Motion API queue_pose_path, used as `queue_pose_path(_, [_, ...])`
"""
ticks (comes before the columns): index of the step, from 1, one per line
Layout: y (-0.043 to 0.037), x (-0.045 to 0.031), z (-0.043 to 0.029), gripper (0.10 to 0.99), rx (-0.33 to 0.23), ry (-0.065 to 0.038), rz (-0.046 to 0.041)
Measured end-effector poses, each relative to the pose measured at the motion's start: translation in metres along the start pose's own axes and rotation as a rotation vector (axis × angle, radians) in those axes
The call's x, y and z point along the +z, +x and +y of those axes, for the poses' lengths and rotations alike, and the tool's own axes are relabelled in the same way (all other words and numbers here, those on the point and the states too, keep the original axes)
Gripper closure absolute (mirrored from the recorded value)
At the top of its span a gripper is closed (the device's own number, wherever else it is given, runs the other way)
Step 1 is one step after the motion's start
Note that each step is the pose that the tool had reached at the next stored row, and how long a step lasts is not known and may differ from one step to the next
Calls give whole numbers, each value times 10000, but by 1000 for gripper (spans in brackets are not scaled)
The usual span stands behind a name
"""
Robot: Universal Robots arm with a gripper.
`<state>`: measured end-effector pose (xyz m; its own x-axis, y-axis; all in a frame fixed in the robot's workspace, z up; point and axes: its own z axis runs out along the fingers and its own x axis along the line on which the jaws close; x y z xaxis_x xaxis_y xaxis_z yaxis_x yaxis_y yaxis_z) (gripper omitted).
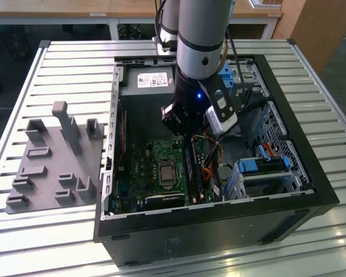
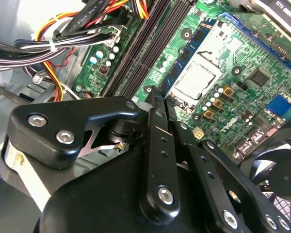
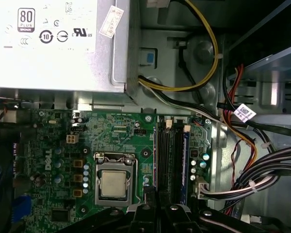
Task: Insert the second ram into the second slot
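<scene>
Seat RAM | your end effector (image 1: 186,136) is pinched narrow, nothing seen in it, low over black memory slots (image 3: 169,160) | thin blue circuit-board stick (image 3: 185,160), likely the second ram, stands edge-up in the outermost slot | press straight and evenly, watch cream end clips (image 3: 169,124) close.

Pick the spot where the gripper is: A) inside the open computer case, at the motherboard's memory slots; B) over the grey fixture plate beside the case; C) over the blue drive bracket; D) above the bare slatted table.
A: the exterior view shows the gripper down inside the open computer case, and the first wrist view has it at the memory slots beside the processor socket.
</scene>
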<state>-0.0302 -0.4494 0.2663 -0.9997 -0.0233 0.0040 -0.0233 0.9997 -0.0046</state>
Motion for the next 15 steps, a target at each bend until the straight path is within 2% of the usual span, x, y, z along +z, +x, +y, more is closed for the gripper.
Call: queue_pose_path(15, [0,61,-1,949,0,0,0])
